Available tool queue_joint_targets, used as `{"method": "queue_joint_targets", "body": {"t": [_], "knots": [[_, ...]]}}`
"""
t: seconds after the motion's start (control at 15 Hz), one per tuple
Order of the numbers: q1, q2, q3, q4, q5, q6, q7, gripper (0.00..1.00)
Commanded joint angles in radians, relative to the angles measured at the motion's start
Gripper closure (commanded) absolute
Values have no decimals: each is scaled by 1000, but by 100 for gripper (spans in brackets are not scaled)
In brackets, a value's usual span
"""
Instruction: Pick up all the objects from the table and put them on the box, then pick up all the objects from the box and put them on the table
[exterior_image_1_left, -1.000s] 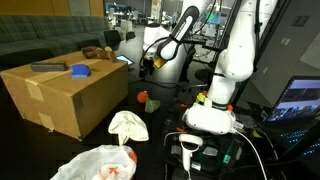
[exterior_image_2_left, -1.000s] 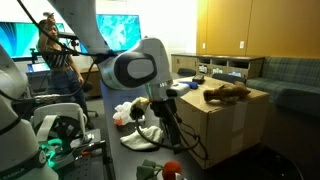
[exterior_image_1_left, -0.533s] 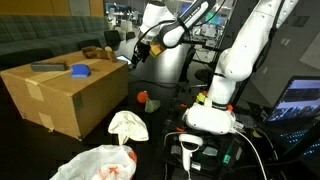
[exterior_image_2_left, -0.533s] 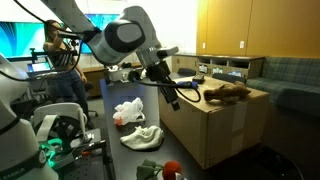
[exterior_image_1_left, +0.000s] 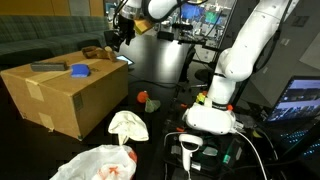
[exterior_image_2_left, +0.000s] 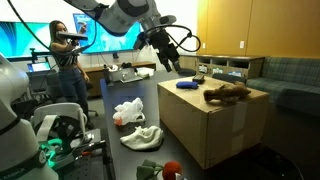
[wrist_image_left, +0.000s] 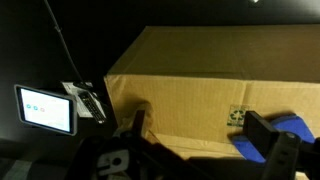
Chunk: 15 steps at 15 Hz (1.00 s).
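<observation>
A large cardboard box (exterior_image_1_left: 60, 95) (exterior_image_2_left: 215, 125) stands on the dark table. A blue object (exterior_image_1_left: 80, 70) (exterior_image_2_left: 185, 85), a brown plush toy (exterior_image_1_left: 95, 50) (exterior_image_2_left: 228, 93) and a flat dark object (exterior_image_1_left: 50, 67) lie on top of it. On the table lie a white cloth (exterior_image_1_left: 128, 124) (exterior_image_2_left: 140, 137), a white and orange bag (exterior_image_1_left: 95, 163) (exterior_image_2_left: 128, 112) and a small red object (exterior_image_1_left: 143, 98) (exterior_image_2_left: 172, 168). My gripper (exterior_image_1_left: 118, 38) (exterior_image_2_left: 170, 60) hangs high above the box's end. In the wrist view the gripper (wrist_image_left: 200, 128) is open and empty over the box top (wrist_image_left: 200, 60), with the blue object (wrist_image_left: 295, 135) beside one finger.
The robot's white base (exterior_image_1_left: 215, 105) stands beside the table with cables and a handheld device (exterior_image_1_left: 190, 150). A lit laptop screen (exterior_image_1_left: 295, 100) is at the right edge. A person (exterior_image_2_left: 65, 65) stands behind. A small lit screen (wrist_image_left: 45, 108) shows past the box.
The arm has risen from low beside the box and swung up over the box's end. The gripper stays open and empty. The objects have not moved.
</observation>
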Motion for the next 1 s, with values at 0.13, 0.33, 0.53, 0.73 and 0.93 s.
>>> {"method": "queue_joint_targets", "body": {"t": [0.13,0.33,0.53,0.73,0.93], "knots": [[45,235,36,359,-20,-153,-82,0],[90,356,27,515,-31,-194,-122,0],[135,481,7,645,-61,-192,-150,0],[176,552,-20,707,-83,-167,-177,0],[219,615,-47,756,-112,-148,-177,0]]}}
